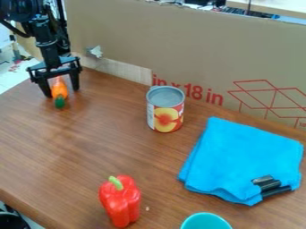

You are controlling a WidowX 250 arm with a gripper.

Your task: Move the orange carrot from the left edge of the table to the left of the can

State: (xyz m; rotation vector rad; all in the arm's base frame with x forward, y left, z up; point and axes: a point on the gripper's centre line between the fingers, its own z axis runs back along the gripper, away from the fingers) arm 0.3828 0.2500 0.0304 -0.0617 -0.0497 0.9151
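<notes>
At the upper left of the table, the black gripper hangs low and stands open, one finger to each side of an orange carrot with a green end. Some gap shows between the carrot and each finger. Right of them stands an upright can with a peach picture on its label. A folded blue cloth lies at the right, with black objects on its lower corner. Nearer the front is a red pepper with a green stem, and a turquoise cup is cut off by the bottom edge.
A tall cardboard sheet with red print runs along the back of the wooden table, behind the can and cloth. The table's left edge slopes past the gripper, and its front edge crosses the lower left corner.
</notes>
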